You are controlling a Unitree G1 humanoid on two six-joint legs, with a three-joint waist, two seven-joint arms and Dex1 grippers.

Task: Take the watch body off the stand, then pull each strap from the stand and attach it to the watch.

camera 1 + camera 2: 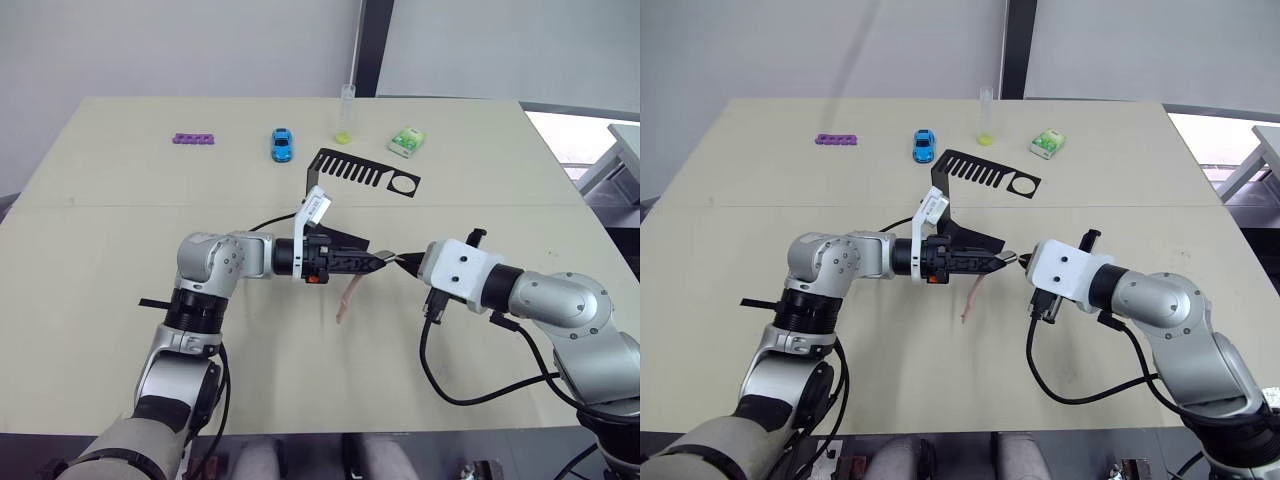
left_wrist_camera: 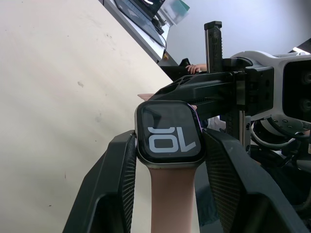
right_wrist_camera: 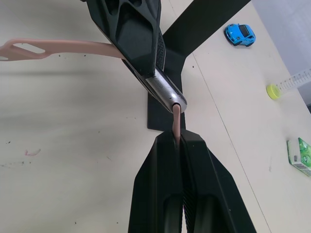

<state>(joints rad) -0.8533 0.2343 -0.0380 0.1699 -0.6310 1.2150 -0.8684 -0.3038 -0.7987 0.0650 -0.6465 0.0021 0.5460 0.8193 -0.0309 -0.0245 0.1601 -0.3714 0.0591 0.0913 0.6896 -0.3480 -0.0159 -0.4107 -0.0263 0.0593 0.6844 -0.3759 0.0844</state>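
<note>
While the left gripper [image 2: 167,145] clamps the watch body [image 2: 168,134] above the table [image 1: 120,250], one strap [image 1: 347,298] already hangs from it. The right gripper [image 3: 179,138] pinches the second strap [image 3: 177,119] against the case, seemingly not yet locked in. Only its wrist view shows that joint. Beyond, the stand [image 1: 362,175] is bare.

Both head eyes look forward and down over the pale beige bench [image 1: 120,300] from well above. Each wrist camera sits close behind its own fingers, sharing the rounded-square dark-screened watch body [image 2: 168,133] between them.
</note>
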